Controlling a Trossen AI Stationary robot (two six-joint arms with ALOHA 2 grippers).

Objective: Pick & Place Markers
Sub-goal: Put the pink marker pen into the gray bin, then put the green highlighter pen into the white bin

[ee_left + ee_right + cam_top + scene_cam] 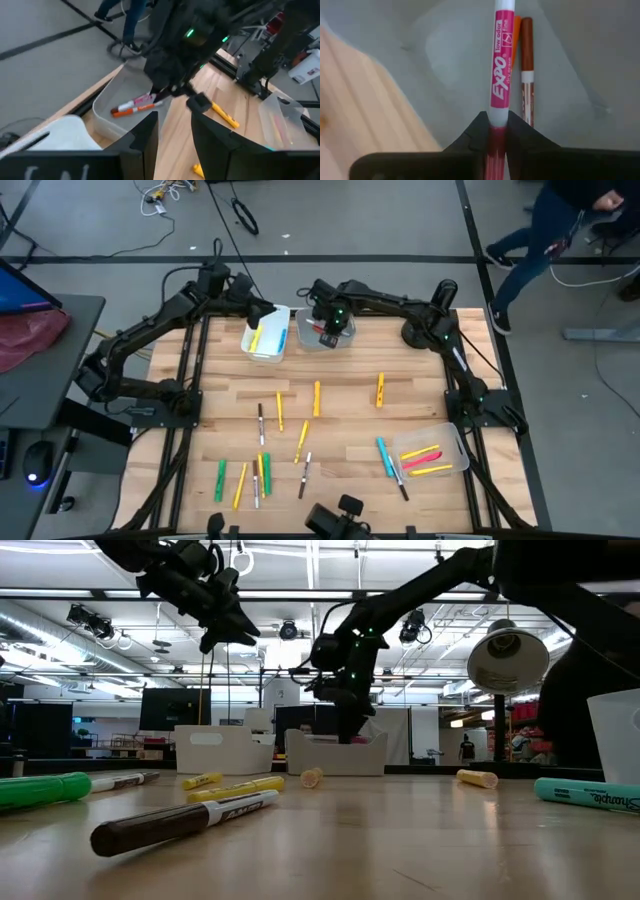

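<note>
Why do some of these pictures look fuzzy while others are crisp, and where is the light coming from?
Low view: ceiling strip lights glare; the near brown marker is sharp, the far bins soft. Left wrist view: smeared throughout, the left pincer included. Right wrist view: the pink marker in the right pincer reads clearly, the wooden table beside it is blurred. High view: even light, faint shadows.

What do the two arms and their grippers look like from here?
Both the left arm and the right arm are dark, jointed links. The right arm shows small green indicator lights near its wrist. The right gripper and the left gripper each have two flat black fingers.
</note>
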